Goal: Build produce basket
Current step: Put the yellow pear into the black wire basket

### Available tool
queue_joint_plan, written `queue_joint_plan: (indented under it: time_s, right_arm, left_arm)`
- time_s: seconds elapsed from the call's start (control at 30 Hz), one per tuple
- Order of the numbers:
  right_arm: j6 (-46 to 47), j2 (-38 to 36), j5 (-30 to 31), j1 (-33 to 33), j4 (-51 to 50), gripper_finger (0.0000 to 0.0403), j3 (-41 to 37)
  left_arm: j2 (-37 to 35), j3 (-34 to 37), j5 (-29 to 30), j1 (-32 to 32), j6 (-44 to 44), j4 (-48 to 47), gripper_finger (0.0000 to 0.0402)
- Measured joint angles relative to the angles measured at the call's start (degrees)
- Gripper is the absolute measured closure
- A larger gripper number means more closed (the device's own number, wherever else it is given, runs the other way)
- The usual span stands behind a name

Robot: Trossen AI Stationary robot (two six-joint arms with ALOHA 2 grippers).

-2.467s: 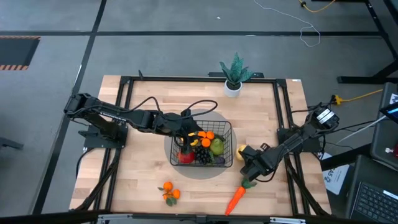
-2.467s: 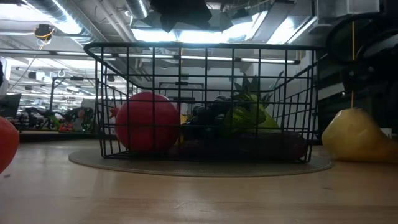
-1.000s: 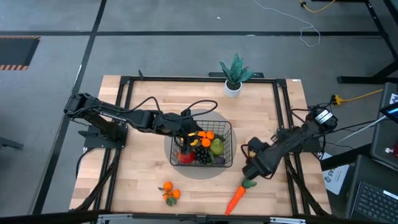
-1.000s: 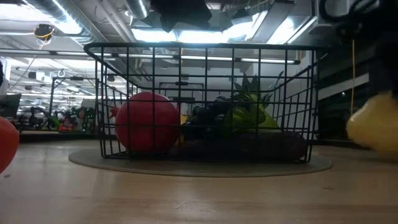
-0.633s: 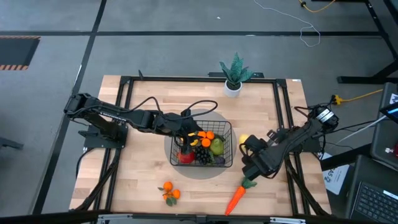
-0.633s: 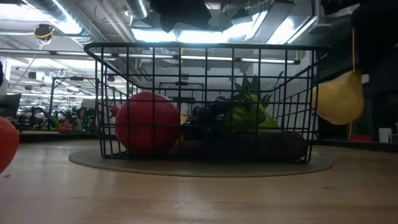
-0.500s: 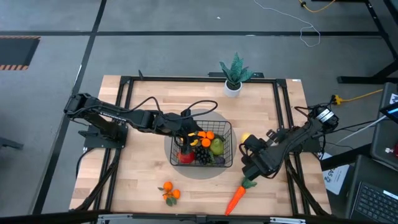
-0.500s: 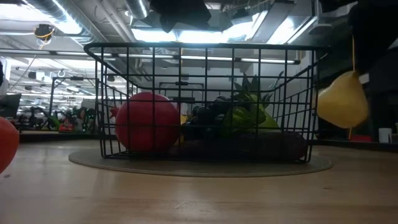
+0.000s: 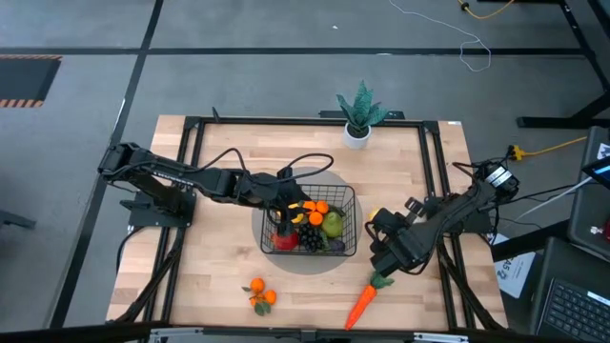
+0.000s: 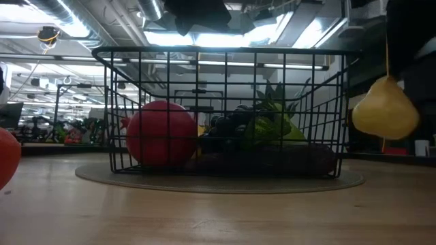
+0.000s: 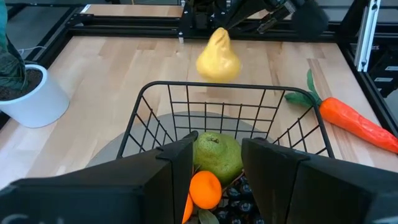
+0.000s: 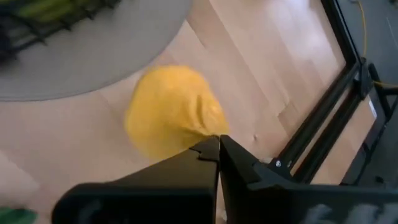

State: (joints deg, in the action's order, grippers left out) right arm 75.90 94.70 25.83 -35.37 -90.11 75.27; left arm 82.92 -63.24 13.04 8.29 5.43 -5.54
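The yellow pear, which lay on the table beside the basket a couple of seconds ago, has been lifted clear of the wood and is now hung in the air just outside the basket's right wall, below the level of its rim. It is pinched at its narrow top by the closed fingers of the right gripper, and the pear's body hangs just below those fingertips.

The right arm is stretched low from the table's right edge toward the basket, its gripper just right of the wire wall. The left arm has not moved: the left gripper is held above the basket's left part with its fingers parted and nothing seen between them. Directly beneath and ahead of it, inside the basket, lie the green pear, an orange, black grapes and the red apple.

A strip of bare wood is left between the right gripper and the table's right frame rail. The carrot lies just nearer the front edge than the right gripper, and two oranges lie well apart from it, front left of the basket.
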Motion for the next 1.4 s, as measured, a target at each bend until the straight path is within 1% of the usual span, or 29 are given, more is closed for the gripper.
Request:
queue_joint_plan:
  time_s: [0.13,0.2,0.4,0.57,0.73,0.87,1.03,1.1,1.23,1.4]
  right_arm:
    - [-6.3,0.0,2.2,0.0,0.1,0.0403,4.2]
    - [-10.7,0.0,2.1,0.3,0.1,0.0403,6.1]
    - [-21.4,0.0,-2.8,1.3,0.1,0.0403,12.1]
    - [-27.4,0.0,-2.9,1.9,0.1,0.0403,17.3]
    - [-33.5,0.0,1.3,2.0,0.1,0.0403,22.6]
    - [-36.5,0.0,7.1,2.1,0.1,0.0403,25.8]
    - [-37.6,0.0,15.4,2.8,0.1,0.0403,26.9]
    - [-37.6,0.0,17.5,3.4,0.2,0.0403,26.6]
    - [-37.6,0.0,18.1,5.0,0.8,0.0403,25.6]
    - [-37.8,0.0,18.1,6.8,1.8,0.0403,24.7]
  left_arm:
    - [0.0,0.0,0.0,0.0,0.0,0.0,0.0277]
    - [0.0,0.0,0.0,0.0,0.0,0.0,0.0277]
    - [0.0,0.0,0.0,0.0,0.0,0.0,0.0277]
    - [0.0,0.0,0.0,0.0,0.0,0.0,0.0277]
    - [0.0,0.0,0.0,0.0,0.0,0.0,0.0277]
    - [0.0,0.0,0.0,0.0,0.0,0.0,0.0277]
    - [0.0,0.0,0.0,0.0,0.0,0.0,0.0277]
    - [0.0,0.0,0.0,0.0,0.2,0.0,0.0277]
    - [0.0,0.0,0.0,0.4,4.3,-0.7,0.0277]
    - [-5.1,-0.1,0.0,1.5,5.4,-9.9,0.0277]
